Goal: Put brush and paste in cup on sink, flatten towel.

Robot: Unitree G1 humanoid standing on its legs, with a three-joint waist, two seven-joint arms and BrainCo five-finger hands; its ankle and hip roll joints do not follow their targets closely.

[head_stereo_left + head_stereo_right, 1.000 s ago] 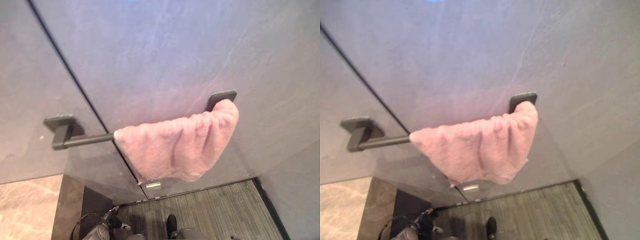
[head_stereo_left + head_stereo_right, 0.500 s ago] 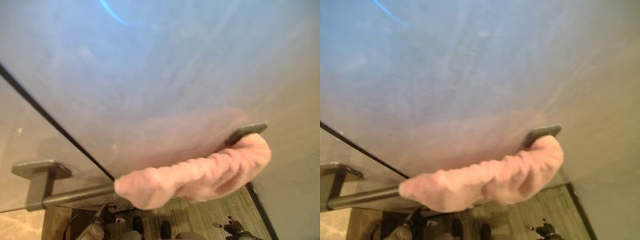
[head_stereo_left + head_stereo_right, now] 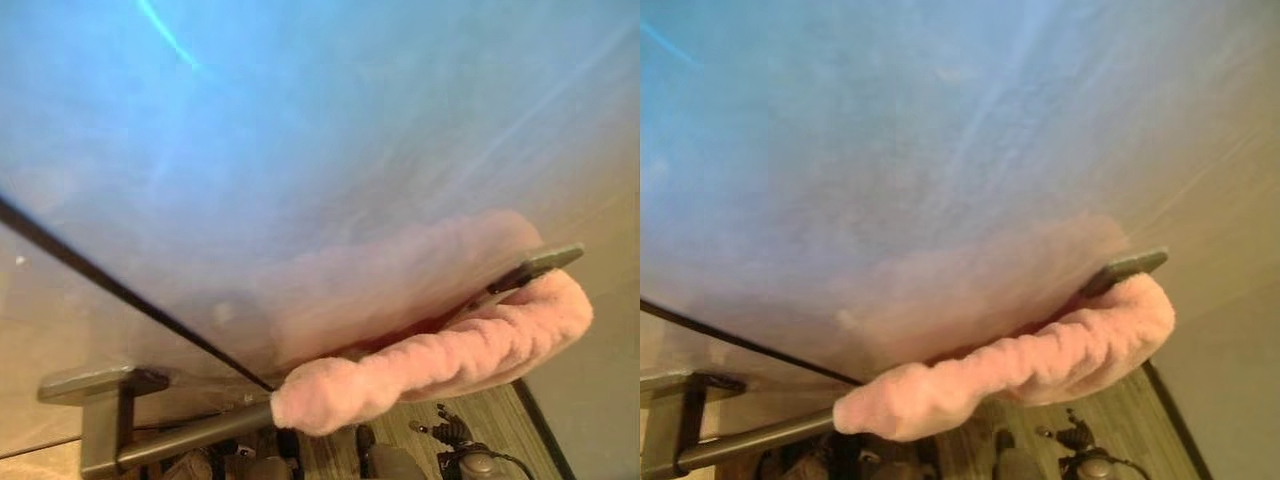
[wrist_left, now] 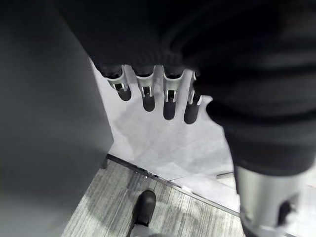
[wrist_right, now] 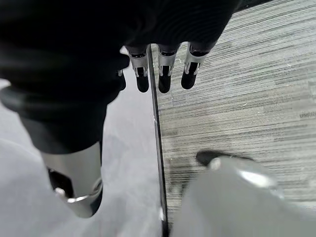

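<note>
Pink terry towel point(image 3: 440, 355) draped in folds over a dark metal rail point(image 3: 190, 436), covering the rail's right-hand stretch up to the far bracket point(image 3: 540, 262) and leaving the part toward the near bracket point(image 3: 100, 385) bare. Pale glossy wall panel point(image 3: 320, 150) right behind, mirroring the towel as a faint pink blur, with a thin dark seam point(image 3: 130, 300) running slantwise down to the towel's left end.

Seen from the head views: towel and rail high above both hands, the right hand point(image 3: 450, 435) just peeping in below the towel, well apart from it, over grey striped flooring point(image 3: 500, 415).

Seen from the left wrist view: left hand point(image 4: 163, 96) with fingers straight and loosely spread, holding nothing, pale tile point(image 4: 158, 143) past the fingertips, a dark panel point(image 4: 44, 123) close beside the hand, striped floor beyond a metal threshold strip.

Seen from the right wrist view: right hand point(image 5: 163, 69) likewise relaxed, fingers straight and empty, hanging over the meeting line of pale wall base and striped floor.

Free room beneath the towel's lower edge and along the bare rail. No readable print anywhere.
</note>
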